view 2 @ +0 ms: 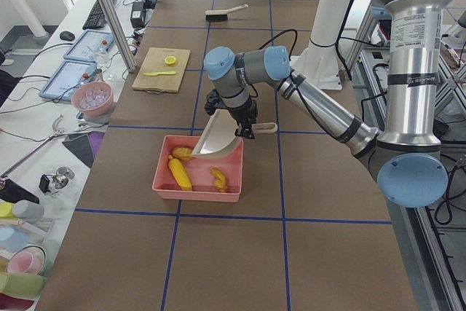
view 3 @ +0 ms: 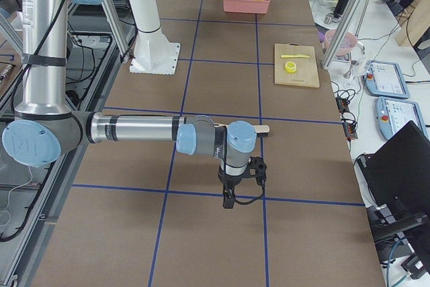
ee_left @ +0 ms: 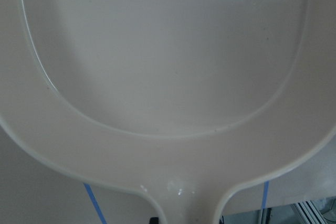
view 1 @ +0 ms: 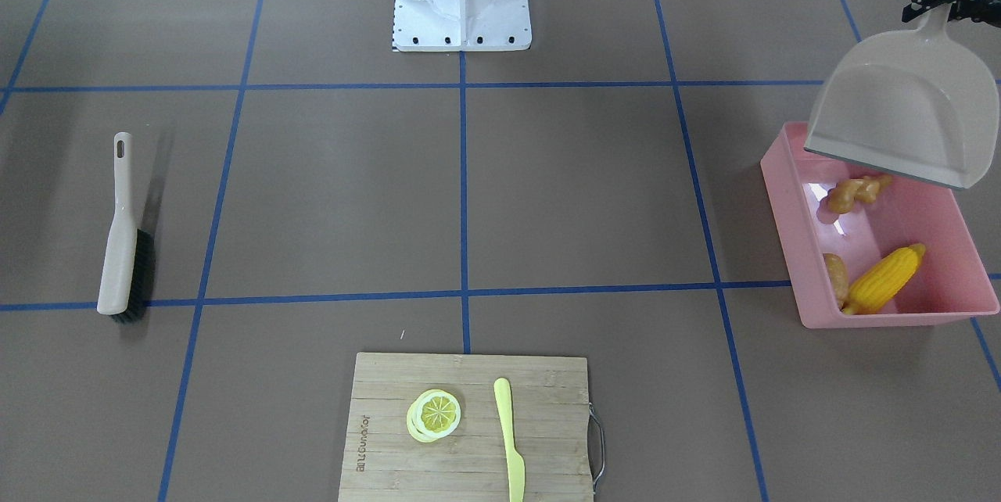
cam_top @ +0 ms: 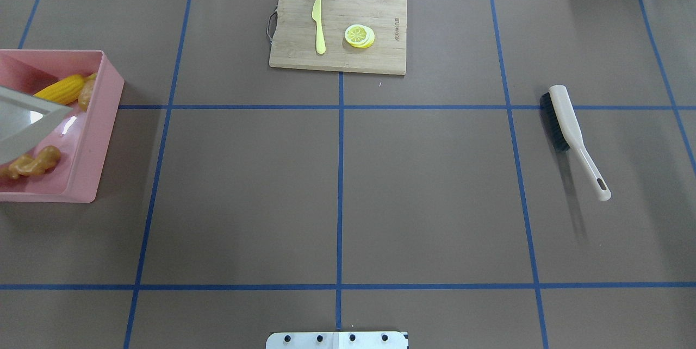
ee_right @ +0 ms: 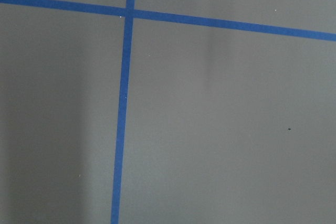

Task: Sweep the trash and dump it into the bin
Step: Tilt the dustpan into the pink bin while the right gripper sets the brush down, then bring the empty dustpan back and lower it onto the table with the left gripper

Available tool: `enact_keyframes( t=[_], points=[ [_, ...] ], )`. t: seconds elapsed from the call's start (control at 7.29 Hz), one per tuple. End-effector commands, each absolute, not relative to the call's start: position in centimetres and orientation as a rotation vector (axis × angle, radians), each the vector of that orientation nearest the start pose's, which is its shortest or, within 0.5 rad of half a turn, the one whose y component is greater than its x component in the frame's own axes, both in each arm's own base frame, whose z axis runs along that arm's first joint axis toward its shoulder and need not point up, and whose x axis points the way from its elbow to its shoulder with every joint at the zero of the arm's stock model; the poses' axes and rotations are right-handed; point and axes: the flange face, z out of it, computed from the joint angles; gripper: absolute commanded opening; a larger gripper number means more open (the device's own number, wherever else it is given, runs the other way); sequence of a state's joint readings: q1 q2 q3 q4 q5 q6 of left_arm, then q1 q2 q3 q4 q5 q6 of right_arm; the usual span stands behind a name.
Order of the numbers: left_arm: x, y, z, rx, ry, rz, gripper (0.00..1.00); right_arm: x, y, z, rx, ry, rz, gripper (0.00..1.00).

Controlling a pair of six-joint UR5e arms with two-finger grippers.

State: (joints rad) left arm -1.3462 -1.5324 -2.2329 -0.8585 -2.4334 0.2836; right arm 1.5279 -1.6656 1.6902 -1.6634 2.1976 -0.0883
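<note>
Left end effector [view 1: 945,3], upper right of the front view, is clamped on the handle of the beige dustpan [view 1: 899,107]. The pan is tilted lip-down over the upper end of the pink bin [view 1: 899,316] at the right edge of the frame. The left wrist view shows the pan's inside bare.

All the trash is in the bin. The ginger root [view 1: 858,191] sits just below the pan lip. The corn cob [view 1: 885,280] and potato [view 1: 835,275] lie side by side at the lower end. Dump looks done.

Right end effector [view 3: 230,198] shows only in the side views, low over bare worktop [view 1: 547,213]. Its fingers are apart. Brush [view 1: 125,240] lies at mid left of the front view, well apart from the bin.

Handling, as a judgement:
- **Toys:** look light, hard and smooth. The corn would likely roll, so scoop rather than pinch.
- **Dustpan:** stiff, light and glossy. Hold it at the handle and grip firmly, since it could pivot.
- **Bin:** probably light, and may slide if the lip bumps its wall.
</note>
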Motion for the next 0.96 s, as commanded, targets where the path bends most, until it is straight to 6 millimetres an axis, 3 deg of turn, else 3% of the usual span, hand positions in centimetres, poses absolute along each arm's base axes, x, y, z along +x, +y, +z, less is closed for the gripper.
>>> enact_keyframes(
  t=[0.0,0.27,0.41,0.55,0.82],
  points=[
    [3.7,-41.9,40.7,0.234,0.889,0.563,0.0,5.6,-45.3,66.1,-0.015,-0.611,-0.116,1.0],
    [9.3,-43.0,40.0,0.391,0.931,0.768,0.0,5.4,-45.0,66.3,-0.02,-0.621,-0.12,1.0],
    [10.9,-43.2,39.9,0.433,0.93,0.825,0.0,5.4,-45.0,65.9,-0.013,-0.625,-0.121,1.0],
    [14.1,-43.4,38.4,0.524,0.942,0.93,0.0,5.4,-45.3,65.7,-0.006,-0.623,-0.126,1.0],
    [19.2,-44.3,37.3,0.654,0.943,1.082,0.0,5.4,-45.5,65.4,-0.004,-0.622,-0.121,1.0]
  ],
)
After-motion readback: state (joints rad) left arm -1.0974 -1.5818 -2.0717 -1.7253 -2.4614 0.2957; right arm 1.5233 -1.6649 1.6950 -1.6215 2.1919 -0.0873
